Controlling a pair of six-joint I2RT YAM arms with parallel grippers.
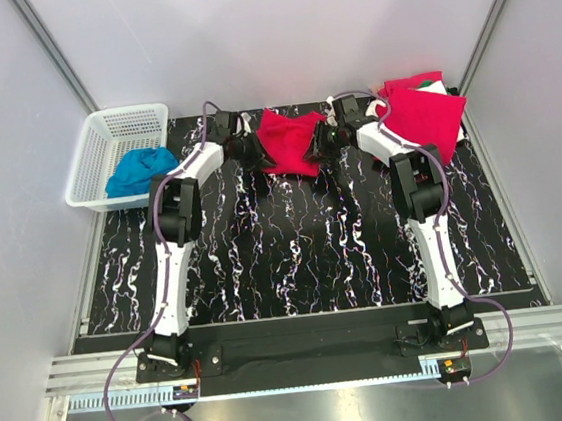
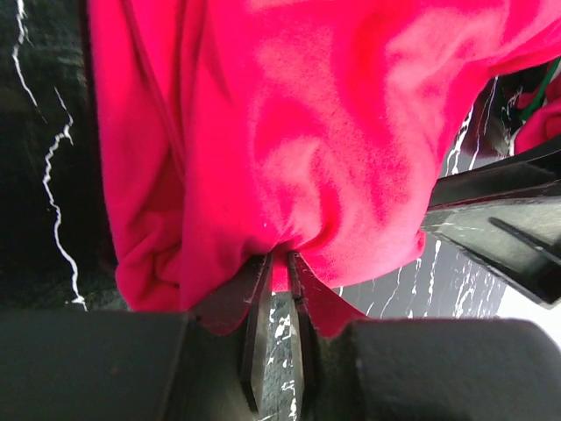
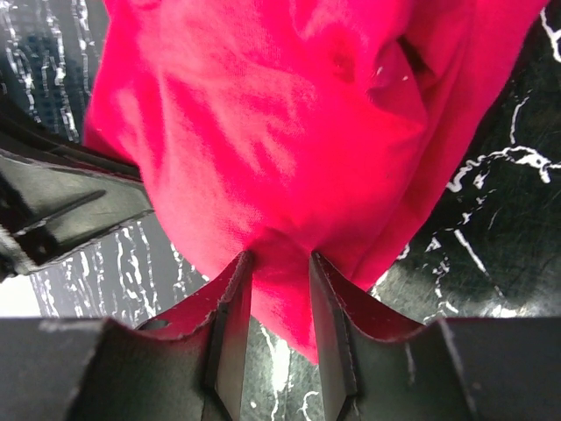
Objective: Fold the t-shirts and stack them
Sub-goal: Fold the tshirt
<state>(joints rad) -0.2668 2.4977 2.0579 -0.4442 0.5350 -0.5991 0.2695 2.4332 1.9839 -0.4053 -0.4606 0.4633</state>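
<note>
A crumpled red t-shirt point(image 1: 289, 141) lies at the back middle of the mat, between my two grippers. My left gripper point(image 1: 251, 149) is at its left edge. In the left wrist view the left gripper point(image 2: 279, 257) is shut narrowly on a fold of the red t-shirt point(image 2: 307, 132). My right gripper point(image 1: 322, 142) is at the shirt's right edge. In the right wrist view the right gripper point(image 3: 280, 256) is part open over the red t-shirt point(image 3: 263, 114). More red t-shirts point(image 1: 424, 113) lie piled at the back right, with white and green point(image 1: 434, 82) showing at the top.
A white basket point(image 1: 94, 150) holding a blue cloth point(image 1: 139, 171) stands at the back left, off the mat's edge. The black marbled mat point(image 1: 296, 259) covers the table. Grey walls close in on three sides.
</note>
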